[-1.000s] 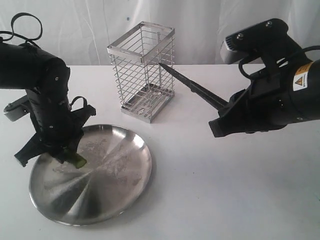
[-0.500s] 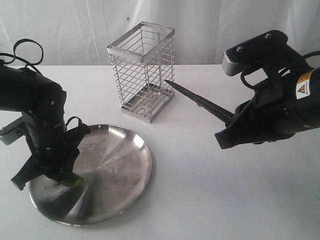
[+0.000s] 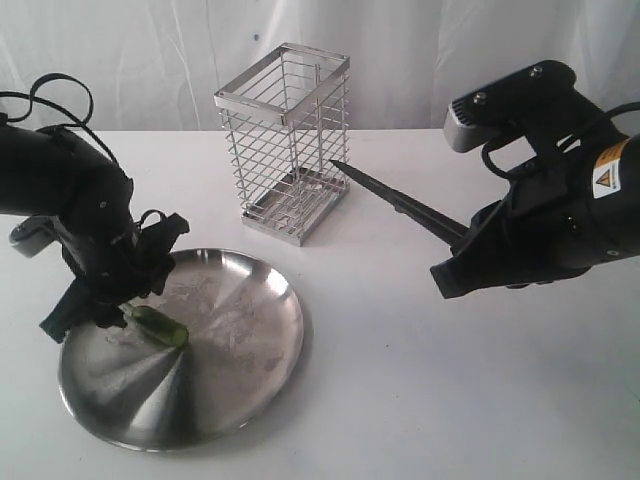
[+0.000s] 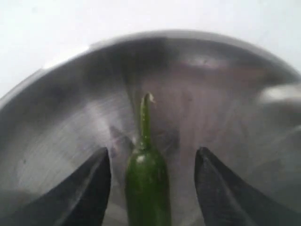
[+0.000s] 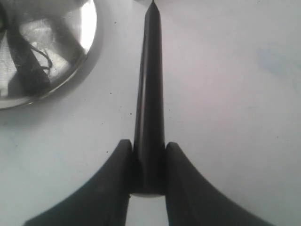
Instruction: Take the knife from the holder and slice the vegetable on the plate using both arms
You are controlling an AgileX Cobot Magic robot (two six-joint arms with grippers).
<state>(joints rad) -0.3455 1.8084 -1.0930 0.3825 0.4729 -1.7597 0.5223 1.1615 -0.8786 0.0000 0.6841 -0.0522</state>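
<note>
Exterior view: bright, even, diffuse light; white table and backdrop nearly washed out. Soft faint shadow along right rim of plate; streaky glare across its steel. Left arm and right arm near-solid black, little detail. Left wrist view soft throughout: vegetable blurred, plate hazy. Right wrist view crisper on knife; strong white glare on plate there.

A: What is seen on the white desk?
B: Two things are set directly on it: the steel plate at the near left of the exterior view, and the wire holder stood upright farther back, near the middle.
A: Are they touching?
B: No, a strip of bare desk is left between them
</note>
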